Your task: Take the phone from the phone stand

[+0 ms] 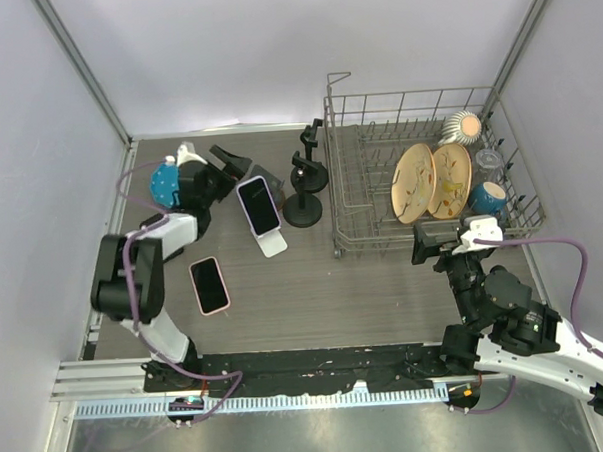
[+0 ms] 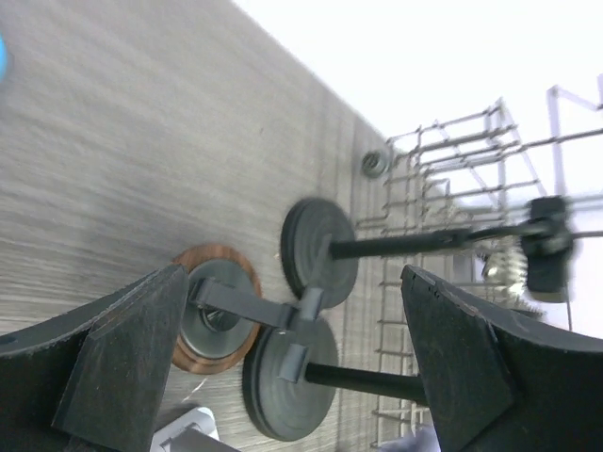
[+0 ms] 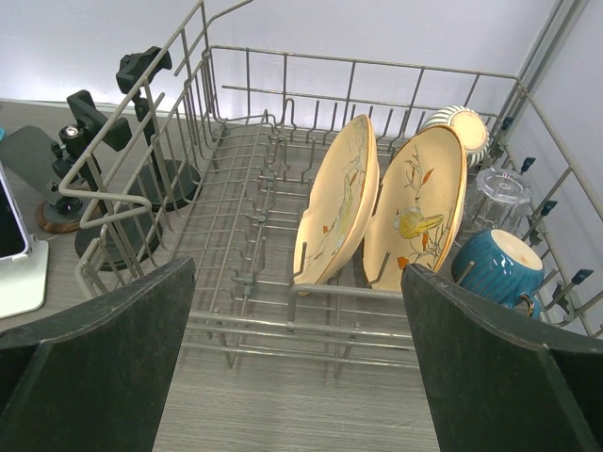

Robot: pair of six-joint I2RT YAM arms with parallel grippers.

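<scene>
A black-screened phone (image 1: 258, 204) leans upright on a white phone stand (image 1: 273, 243) left of the table's middle. Its edge (image 3: 8, 229) and the stand (image 3: 24, 279) also show at the left of the right wrist view. My left gripper (image 1: 234, 169) hovers just behind and left of that phone, open and empty. In the left wrist view the open left gripper (image 2: 294, 282) frames only black stands, with a corner of the white stand (image 2: 185, 434) at the bottom. My right gripper (image 1: 428, 242) is open and empty in front of the dish rack (image 3: 283, 325).
A pink-cased phone (image 1: 209, 285) lies flat near the left arm. Black round-based stands (image 1: 302, 191) and one on a wooden base (image 2: 219, 311) stand behind the white stand. The rack (image 1: 339, 246) holds two plates (image 3: 339, 202), a blue cup (image 3: 495, 268) and a glass. A blue object (image 1: 164, 184) sits at the far left.
</scene>
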